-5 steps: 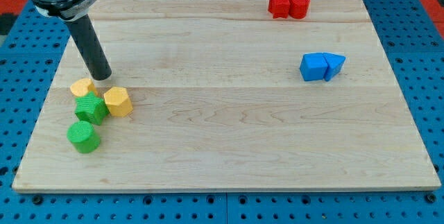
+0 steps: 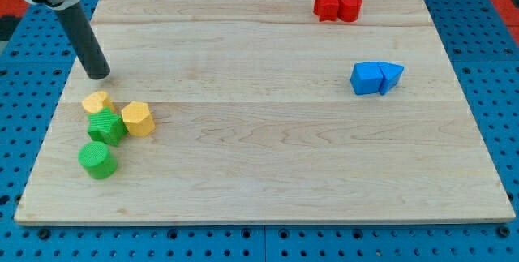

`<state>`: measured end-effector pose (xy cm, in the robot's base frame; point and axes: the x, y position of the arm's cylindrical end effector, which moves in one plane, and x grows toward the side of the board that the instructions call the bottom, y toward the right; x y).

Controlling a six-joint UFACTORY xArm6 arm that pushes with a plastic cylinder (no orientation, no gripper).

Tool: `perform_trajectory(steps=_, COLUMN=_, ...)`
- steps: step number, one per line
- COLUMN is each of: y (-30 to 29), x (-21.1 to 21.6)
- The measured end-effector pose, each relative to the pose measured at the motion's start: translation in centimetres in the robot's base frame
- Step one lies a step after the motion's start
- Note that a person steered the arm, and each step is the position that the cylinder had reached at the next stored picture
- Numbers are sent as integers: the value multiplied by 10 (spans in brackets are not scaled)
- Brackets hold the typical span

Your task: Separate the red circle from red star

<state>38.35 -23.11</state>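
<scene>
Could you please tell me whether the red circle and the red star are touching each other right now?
Touching. The camera view shows the red star and the red circle pressed side by side at the view's top, no board visible between them. My tip is far off at the view's left.

Open board lies between my tip (image 2: 100,75) and the touching red star (image 2: 327,6) and red circle (image 2: 350,7).

Pale wood-grain table (image 2: 268,148); red star (image 2: 327,6), red circle (image 2: 350,7); two blue, two yellow, two ribbed green blocks.

You won't find any readable text, labels, brands, numbers or signs here: none on the blocks, none on the surface (image 2: 268,156), none on the rod.
</scene>
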Motion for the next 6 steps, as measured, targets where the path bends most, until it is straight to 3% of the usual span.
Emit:
perform_trajectory(steps=3, y=223, x=-82)
perform_trajectory(steps=5, y=398, x=-89)
perform_trajectory(steps=6, y=440, x=-129)
